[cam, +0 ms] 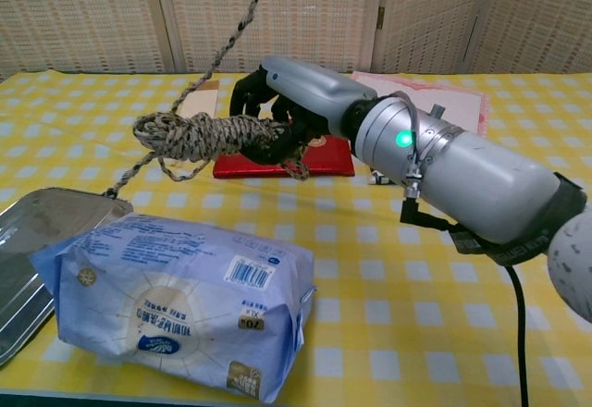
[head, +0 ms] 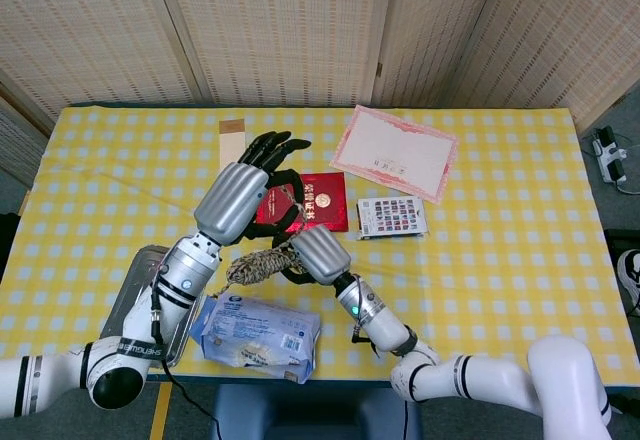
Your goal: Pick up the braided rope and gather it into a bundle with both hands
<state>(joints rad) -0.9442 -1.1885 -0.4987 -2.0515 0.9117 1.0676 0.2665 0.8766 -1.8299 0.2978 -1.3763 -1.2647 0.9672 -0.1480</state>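
Observation:
The braided rope [head: 256, 264] is wound into a thick bundle [cam: 198, 136] held in the air above the table's front left. My right hand [head: 320, 253] grips the bundle's right end, fingers curled round it [cam: 282, 102]. One loose strand [cam: 231, 35] runs taut from the bundle up and out of the chest view's top. My left hand [head: 243, 192] hovers over the red booklet, pinching that strand beneath it while its other fingers [head: 276, 145] are spread. A short tail [cam: 125, 178] hangs down toward the tray. The left hand is outside the chest view.
A red booklet [head: 318, 200] lies mid-table, a pink certificate [head: 393, 152] and a stamp card [head: 392, 217] to its right. A metal tray [cam: 37, 231] and a blue-white packet [cam: 176, 301] sit at the front left. A flat bookmark [head: 232, 132] lies behind.

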